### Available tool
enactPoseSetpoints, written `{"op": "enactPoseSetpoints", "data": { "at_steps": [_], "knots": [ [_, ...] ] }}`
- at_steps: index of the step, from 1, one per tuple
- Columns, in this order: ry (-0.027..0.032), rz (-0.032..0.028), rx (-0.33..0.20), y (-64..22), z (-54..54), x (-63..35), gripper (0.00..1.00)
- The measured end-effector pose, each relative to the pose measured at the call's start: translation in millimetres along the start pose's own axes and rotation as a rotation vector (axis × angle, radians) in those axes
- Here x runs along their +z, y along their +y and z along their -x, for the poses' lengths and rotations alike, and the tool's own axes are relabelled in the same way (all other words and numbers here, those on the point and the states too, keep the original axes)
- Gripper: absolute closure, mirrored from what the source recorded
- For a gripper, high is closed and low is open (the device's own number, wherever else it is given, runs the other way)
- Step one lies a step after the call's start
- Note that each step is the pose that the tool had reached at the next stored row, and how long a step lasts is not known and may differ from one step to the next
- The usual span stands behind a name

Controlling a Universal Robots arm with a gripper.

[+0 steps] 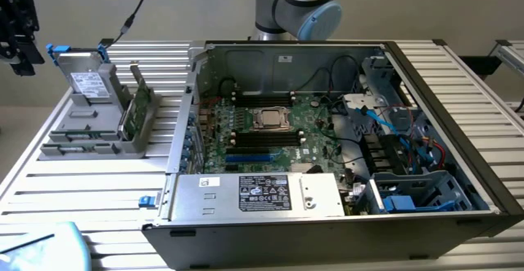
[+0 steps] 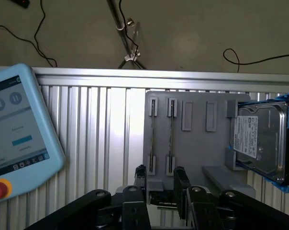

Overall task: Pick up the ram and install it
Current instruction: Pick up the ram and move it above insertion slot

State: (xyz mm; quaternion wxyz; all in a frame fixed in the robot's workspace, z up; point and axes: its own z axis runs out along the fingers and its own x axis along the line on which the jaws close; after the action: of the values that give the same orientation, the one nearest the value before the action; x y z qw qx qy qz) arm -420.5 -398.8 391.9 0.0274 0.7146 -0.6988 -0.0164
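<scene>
End effector (image 2: 160, 173) hangs over grey holder (image 2: 197, 143), clear air between; hard drive (image 2: 259, 139) stands at one end. Bare surface (image 2: 101, 143) alongside. Computer case (image 1: 286, 240) open-topped; walls and cables (image 1: 327, 81) crowd motherboard slots (image 1: 266, 139).

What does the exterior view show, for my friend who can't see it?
An open computer case lies on a slatted metal table, its green motherboard exposed. To the exterior view's left, a grey holder carries a hard drive and the ram standing on edge.
</scene>
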Motion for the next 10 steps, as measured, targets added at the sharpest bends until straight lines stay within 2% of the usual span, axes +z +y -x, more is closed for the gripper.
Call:
{"op": "enactPoseSetpoints", "data": {
  "at_steps": [10],
  "knots": [
    [0.0000, 0.0001, 0.000, -0.2, 0.0, 2.2, 0.63]
  ]
}}
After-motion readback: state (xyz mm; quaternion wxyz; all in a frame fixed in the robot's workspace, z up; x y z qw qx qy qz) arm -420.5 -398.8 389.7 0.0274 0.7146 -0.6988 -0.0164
